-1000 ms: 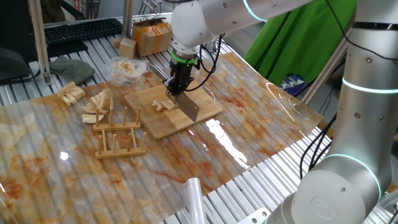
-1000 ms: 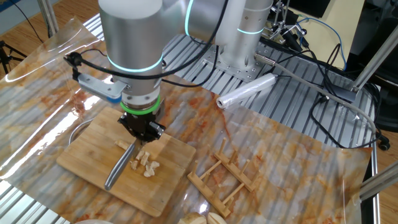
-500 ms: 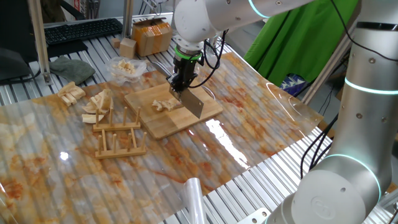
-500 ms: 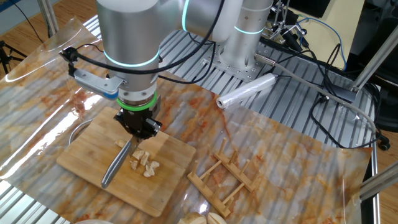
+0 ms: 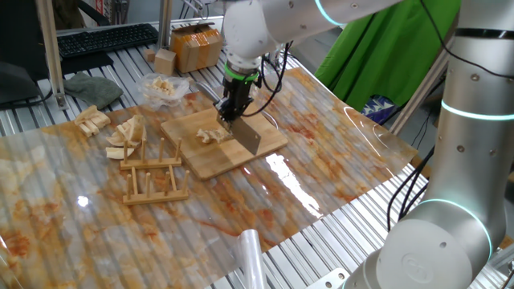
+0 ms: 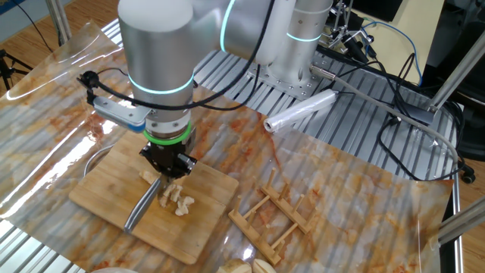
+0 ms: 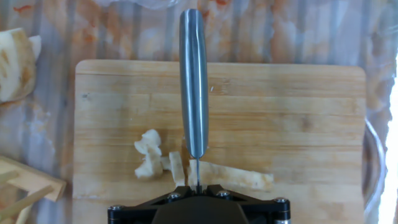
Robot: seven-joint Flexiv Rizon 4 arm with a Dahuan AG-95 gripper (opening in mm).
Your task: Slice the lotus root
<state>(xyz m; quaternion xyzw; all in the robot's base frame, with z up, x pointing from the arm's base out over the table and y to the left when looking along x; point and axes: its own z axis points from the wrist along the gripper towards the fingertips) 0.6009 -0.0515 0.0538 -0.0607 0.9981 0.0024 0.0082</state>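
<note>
A silver-grey robot arm with glowing teal rings (image 5: 265, 28) reaches down over a rectangular pale wooden cutting board (image 5: 193, 154), which lies on a glossy orange-stained marbled table sheet (image 5: 96, 217). Its black two-finger gripper (image 6: 168, 164) points straight down, clamped tight on a steel cleaver with a grey metal handle (image 7: 193, 81), the blade edge just above the board. The lotus root (image 7: 163, 165), a cluster of small cream-coloured cut pieces, lies on the board directly under the gripper, with bits on either side of the blade.
</note>
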